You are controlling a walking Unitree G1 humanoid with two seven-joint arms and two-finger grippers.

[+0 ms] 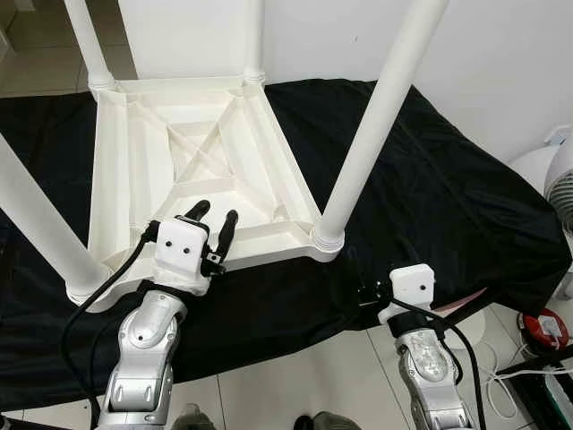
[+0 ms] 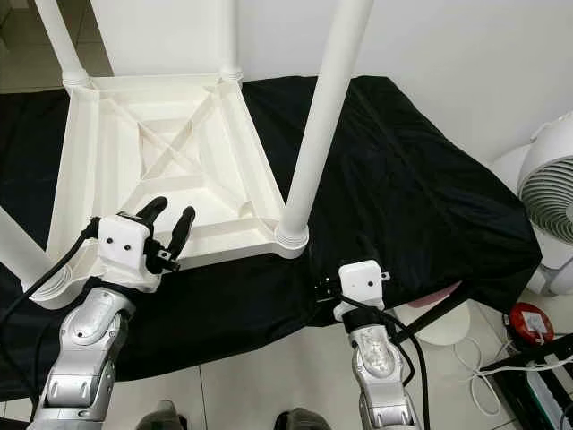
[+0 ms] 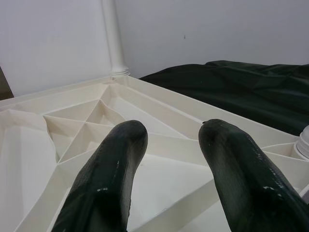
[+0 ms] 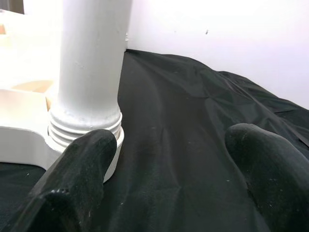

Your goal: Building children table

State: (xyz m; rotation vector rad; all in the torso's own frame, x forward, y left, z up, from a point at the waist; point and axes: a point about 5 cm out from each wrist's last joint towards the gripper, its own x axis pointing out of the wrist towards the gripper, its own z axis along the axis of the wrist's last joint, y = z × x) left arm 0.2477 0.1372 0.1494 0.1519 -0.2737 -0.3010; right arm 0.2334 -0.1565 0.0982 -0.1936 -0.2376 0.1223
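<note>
Over the upturned table [image 1: 179, 152], left hand [image 1: 213, 221] spread empty; right hand [image 4: 159, 159] spread empty beside it.

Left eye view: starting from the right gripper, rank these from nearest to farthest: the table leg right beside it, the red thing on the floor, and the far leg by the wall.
1. Table leg, just left of and beyond the right gripper.
2. Red thing, on the floor to its right.
3. Far leg, by the wall.

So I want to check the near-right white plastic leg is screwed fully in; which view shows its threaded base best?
The right wrist view: the leg's ribbed base sits close behind the open right gripper. Both eye views show it small, from above.
</note>
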